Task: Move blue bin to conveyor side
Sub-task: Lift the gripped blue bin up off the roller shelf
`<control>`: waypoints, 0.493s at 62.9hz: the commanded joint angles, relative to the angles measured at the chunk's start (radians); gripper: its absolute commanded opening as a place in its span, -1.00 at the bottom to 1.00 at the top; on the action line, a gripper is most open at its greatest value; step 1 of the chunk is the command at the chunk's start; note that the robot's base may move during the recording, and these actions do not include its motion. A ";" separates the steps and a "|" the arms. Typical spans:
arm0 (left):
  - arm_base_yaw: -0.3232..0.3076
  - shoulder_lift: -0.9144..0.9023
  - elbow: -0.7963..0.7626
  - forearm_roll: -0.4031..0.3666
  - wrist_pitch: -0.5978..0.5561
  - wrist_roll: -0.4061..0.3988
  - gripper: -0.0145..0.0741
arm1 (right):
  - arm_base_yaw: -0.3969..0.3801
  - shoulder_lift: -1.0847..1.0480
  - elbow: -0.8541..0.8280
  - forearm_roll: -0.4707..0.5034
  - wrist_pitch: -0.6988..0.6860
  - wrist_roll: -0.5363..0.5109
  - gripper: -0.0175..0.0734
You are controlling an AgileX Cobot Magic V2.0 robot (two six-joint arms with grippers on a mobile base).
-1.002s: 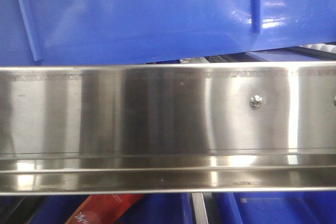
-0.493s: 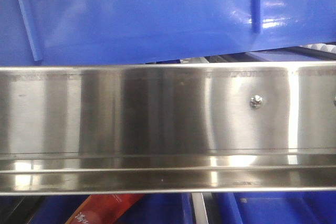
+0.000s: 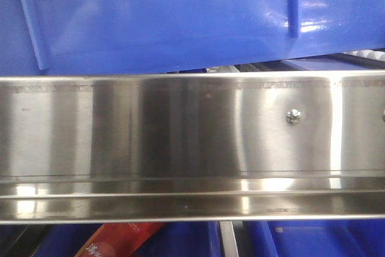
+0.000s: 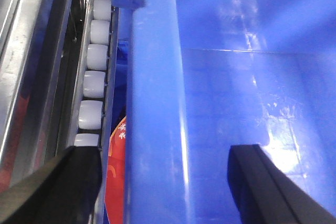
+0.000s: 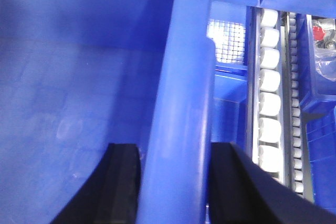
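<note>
From the left we note a steel rail [image 4: 21, 51], a row of white rollers [image 4: 94, 56] and a red packet [image 4: 116, 182] just beside the blue bin [image 4: 157, 103]. The left gripper [image 4: 164, 182] straddles the bin's rim, fingers spread and clear of it. The right gripper [image 5: 176, 182] is clamped on the rim, with a roller track [image 5: 269, 77] to its right. In the front view the bin sits tilted above a polished steel panel [image 3: 180, 130]. Its visible interior shows only glossy blue. A neighbouring bin [image 5: 325, 129] holds a red-capped item [image 5: 321, 29].
</note>
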 commanded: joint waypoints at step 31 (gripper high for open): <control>-0.006 0.003 -0.005 0.000 -0.015 -0.003 -0.15 | 0.000 -0.002 0.001 -0.020 -0.010 -0.008 -0.81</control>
